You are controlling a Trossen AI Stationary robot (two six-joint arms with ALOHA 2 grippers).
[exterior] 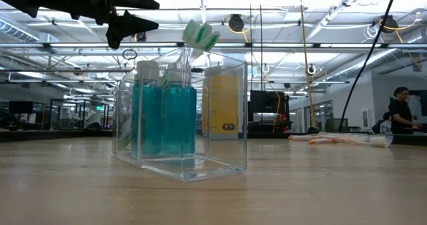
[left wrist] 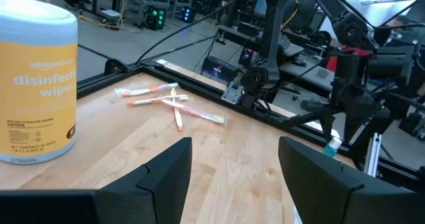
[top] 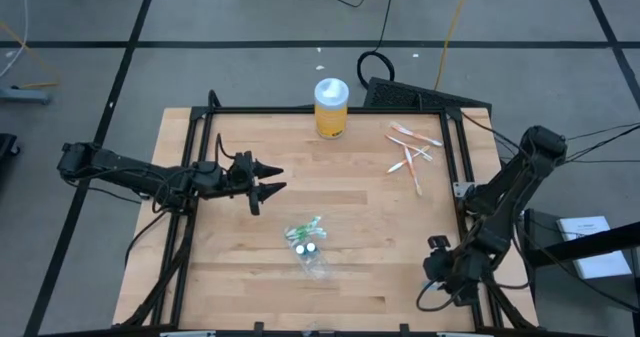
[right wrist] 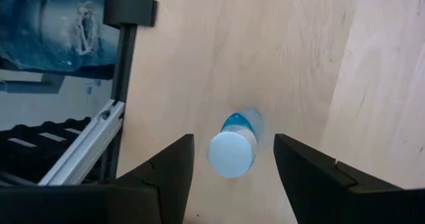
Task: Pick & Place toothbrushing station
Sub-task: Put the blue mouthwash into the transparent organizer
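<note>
The toothbrushing station [top: 308, 243] is a clear plastic box standing on its base mid-table. It holds two teal bottles [exterior: 163, 115] and green-and-white toothbrushes [exterior: 199, 35]. My left gripper [top: 275, 181] is open and empty above the table, left of and beyond the station; it also shows in the low view [exterior: 137, 15]. My right gripper [right wrist: 232, 167] is open at the table's near right corner [top: 445, 269]. It points down over a small white-capped blue bottle [right wrist: 234, 149] that stands between its fingers with a gap on each side.
A yellow wipes jar with a white lid [top: 331, 107] stands at the far edge. Several orange-and-white toothbrushes [top: 413, 153] lie at the far right. A black frame rail [top: 190, 217] runs around the wooden table. A person [exterior: 402, 111] stands in the room beyond.
</note>
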